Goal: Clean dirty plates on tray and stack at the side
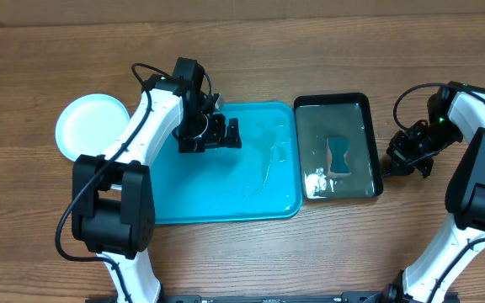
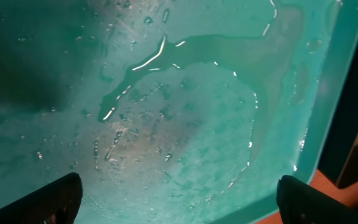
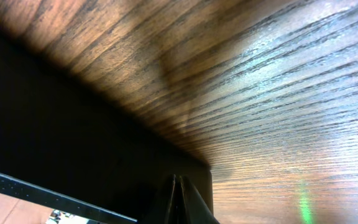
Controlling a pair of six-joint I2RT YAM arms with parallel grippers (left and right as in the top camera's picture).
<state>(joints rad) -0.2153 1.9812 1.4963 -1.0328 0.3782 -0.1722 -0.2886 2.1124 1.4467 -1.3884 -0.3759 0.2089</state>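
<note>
L arm (image 1: 146, 118) stretches fwd from its base, wrist turned inward; left gripper (image 1: 230, 135) points toward the robot's right, fingertips (image 2: 58, 199) spread wide (both just peek in at the wrist view's lower corners); R arm (image 1: 470, 105) reaches fwd, then bends inward; right gripper (image 1: 391, 164) aims left, held low, fingers (image 3: 178, 198) pressed flat together.

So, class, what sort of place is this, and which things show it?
Probably a robotics lab bench set up for dishwashing, not a home kitchen: the left arm and right arm stand at a wooden table, with a wet teal tray, a black basin of water, and a pale plate.
</note>
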